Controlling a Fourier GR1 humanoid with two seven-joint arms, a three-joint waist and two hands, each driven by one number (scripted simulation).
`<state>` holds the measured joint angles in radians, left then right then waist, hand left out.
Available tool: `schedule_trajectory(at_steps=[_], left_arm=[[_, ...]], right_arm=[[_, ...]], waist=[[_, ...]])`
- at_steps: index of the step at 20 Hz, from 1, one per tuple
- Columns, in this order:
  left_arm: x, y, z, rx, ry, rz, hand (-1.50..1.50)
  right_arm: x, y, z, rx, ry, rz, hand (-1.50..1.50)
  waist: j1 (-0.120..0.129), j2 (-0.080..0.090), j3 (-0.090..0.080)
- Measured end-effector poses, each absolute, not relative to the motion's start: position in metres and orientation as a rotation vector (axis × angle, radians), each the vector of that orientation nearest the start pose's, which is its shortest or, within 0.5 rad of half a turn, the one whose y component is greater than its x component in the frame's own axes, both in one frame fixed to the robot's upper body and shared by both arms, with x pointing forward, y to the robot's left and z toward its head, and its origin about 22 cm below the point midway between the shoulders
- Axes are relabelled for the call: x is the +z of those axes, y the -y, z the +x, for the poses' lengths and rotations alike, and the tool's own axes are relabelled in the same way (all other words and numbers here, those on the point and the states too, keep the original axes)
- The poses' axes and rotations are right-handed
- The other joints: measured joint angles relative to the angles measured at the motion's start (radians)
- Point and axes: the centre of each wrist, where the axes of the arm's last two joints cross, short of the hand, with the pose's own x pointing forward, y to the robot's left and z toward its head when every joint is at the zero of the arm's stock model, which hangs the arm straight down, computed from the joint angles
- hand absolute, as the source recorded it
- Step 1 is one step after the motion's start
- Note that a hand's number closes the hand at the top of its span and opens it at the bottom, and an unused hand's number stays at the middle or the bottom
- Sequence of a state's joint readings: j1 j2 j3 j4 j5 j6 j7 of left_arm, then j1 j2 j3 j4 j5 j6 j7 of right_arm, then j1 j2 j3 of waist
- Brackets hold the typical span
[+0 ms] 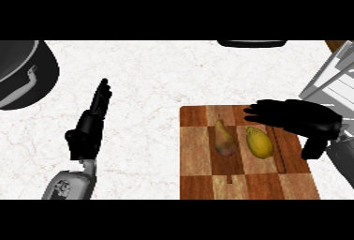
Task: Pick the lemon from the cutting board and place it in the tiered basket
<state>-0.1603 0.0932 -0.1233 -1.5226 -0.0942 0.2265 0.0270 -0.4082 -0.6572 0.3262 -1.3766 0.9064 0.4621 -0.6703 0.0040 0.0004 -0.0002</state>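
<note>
Lemon (259,142) lies on cutting board (207,176), right of a pear (223,138); one of each fruit, two hands. Right hand (297,117) hovers just above the lemon, fingers relaxed, grasping nothing; left hand (91,123) rests at left, fingers straight. Lemon likely light, stiff, slightly slick; take it across the narrow middle. Tiered basket (332,79) probably the white frame at right edge.
</note>
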Motion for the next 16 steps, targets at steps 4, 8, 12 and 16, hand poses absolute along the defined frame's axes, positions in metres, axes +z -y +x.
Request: schedule_trajectory(at_steps=[4,8,12,16], left_arm=[[0.028,-0.202,0.279,-0.100,1.666,0.191,0.00],[0.034,-0.201,0.276,-0.106,1.664,0.185,0.00],[0.034,-0.202,0.274,-0.109,1.664,0.187,0.00],[0.031,-0.200,0.272,-0.106,1.661,0.191,0.00]], right_arm=[[0.089,0.278,0.322,2.011,1.412,-0.232,-1.50],[0.077,0.273,0.318,2.008,1.406,-0.215,-1.50],[0.070,0.271,0.326,2.007,1.407,-0.207,-1.50],[0.064,0.274,0.325,1.991,1.404,-0.199,-1.50]], waist=[[-0.001,0.000,0.000],[-0.001,-0.001,0.000],[0.000,0.000,0.000],[-0.001,0.000,0.000]])
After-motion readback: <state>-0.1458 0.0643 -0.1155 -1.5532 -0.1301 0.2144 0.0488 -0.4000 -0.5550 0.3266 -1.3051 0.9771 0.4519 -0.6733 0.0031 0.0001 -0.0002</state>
